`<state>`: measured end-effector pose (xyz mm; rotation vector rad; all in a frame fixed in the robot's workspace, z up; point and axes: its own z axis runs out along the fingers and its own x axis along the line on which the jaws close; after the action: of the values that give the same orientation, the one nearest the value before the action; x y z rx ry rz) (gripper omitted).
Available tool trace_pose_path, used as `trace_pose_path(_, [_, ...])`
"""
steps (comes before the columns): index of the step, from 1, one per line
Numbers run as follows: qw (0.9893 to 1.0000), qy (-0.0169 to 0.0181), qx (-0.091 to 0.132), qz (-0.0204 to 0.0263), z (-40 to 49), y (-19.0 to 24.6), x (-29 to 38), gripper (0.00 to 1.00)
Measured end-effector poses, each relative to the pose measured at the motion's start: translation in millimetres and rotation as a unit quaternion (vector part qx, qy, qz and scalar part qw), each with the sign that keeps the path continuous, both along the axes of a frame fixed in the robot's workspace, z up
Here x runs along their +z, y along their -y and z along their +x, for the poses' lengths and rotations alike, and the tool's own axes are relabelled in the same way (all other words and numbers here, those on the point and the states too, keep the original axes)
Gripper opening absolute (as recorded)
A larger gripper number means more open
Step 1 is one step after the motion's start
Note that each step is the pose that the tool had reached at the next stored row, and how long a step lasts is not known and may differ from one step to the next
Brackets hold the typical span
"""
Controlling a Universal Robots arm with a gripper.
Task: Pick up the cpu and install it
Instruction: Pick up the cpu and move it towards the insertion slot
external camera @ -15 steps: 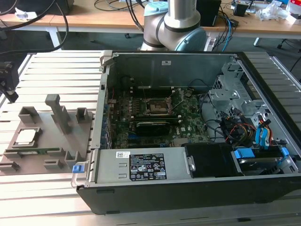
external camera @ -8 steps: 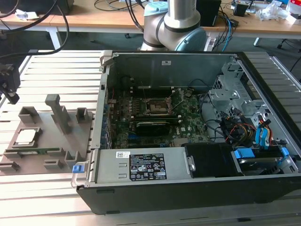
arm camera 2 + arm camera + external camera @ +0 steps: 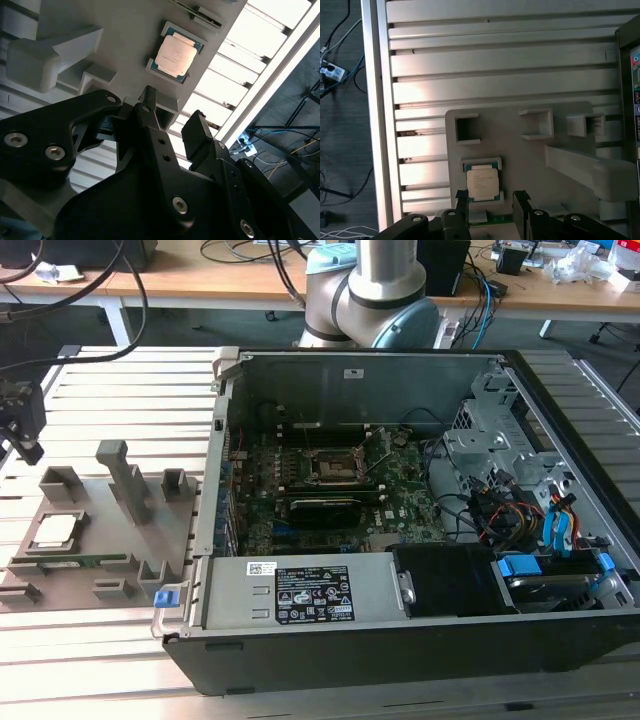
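Observation:
The cpu (image 3: pixel 55 530) is a small silvery square chip lying flat in a recess of the grey fixture plate (image 3: pixel 110 540), at the exterior view's left. My gripper (image 3: pixel 27 445) hangs above and beyond that plate, apart from the chip. In both wrist views the cpu (image 3: pixel 175 54) (image 3: pixel 482 181) lies just past my gripper (image 3: pixel 172 117) (image 3: pixel 491 202), whose black fingers (image 3: pixel 147 102) stand open with nothing between them. The dark socket frame (image 3: pixel 330 465) sits on the motherboard (image 3: pixel 400 505) inside the open computer case.
The open case (image 3: pixel 230 420) has tall metal walls, a power supply (image 3: pixel 300 595) at the front and cable bundles (image 3: pixel 500 510) at the right. The fixture plate carries upright grey posts (image 3: pixel 125 480) and brackets. The slatted table (image 3: pixel 495 65) ends near cables on the floor.

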<state>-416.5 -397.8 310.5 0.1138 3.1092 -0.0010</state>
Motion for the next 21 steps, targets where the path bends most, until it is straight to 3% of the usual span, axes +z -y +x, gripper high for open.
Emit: trace_pose_path(21, [1.0000, 0.0000, 0.001, 0.0000, 0.0, 0.0, -20.4, 0.48])
